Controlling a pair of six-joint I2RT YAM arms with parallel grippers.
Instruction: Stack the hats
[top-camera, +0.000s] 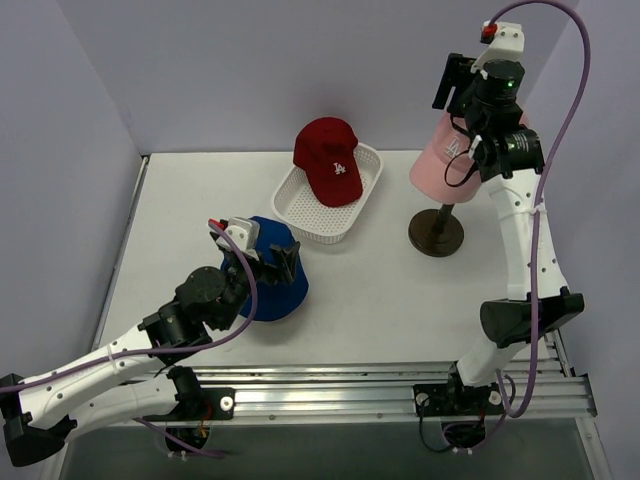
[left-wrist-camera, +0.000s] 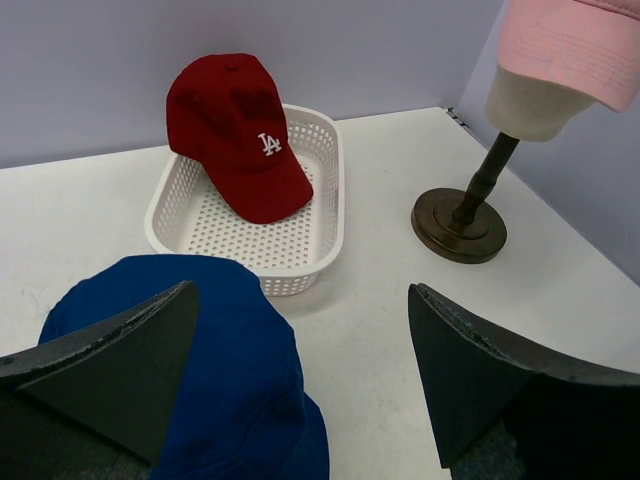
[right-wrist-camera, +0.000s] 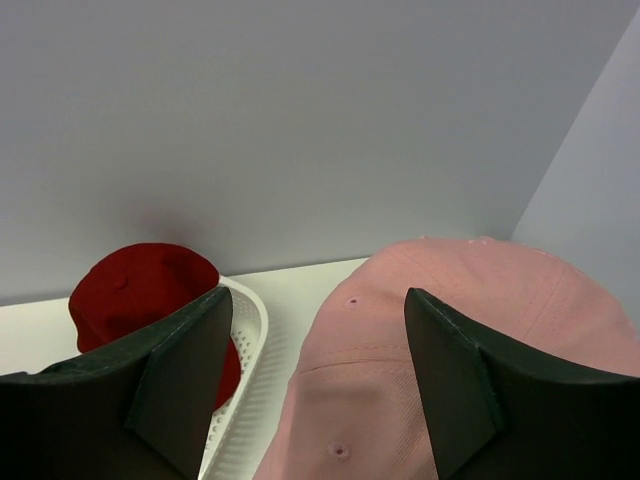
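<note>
Three hats, two end effectors, both with jaws apart.

One royal-blue fabric bucket hat (top-camera: 275, 285) lies on the white surface (top-camera: 390, 290), directly under the left end effector (left-wrist-camera: 302, 295), whose fingers stand wide apart; its crown is under the left finger and in the gap. One dark red baseball cap (top-camera: 328, 160) with a white "LA" logo sits in the single white perforated plastic basket (left-wrist-camera: 335, 190), well beyond that end effector. One pale pink baseball cap (right-wrist-camera: 480, 300) sits on the cream mannequin head (left-wrist-camera: 530, 105) atop a brown stand (left-wrist-camera: 460, 225). The right end effector (right-wrist-camera: 318, 295) hangs just above its crown, fingers parted; contact cannot be told.
</note>
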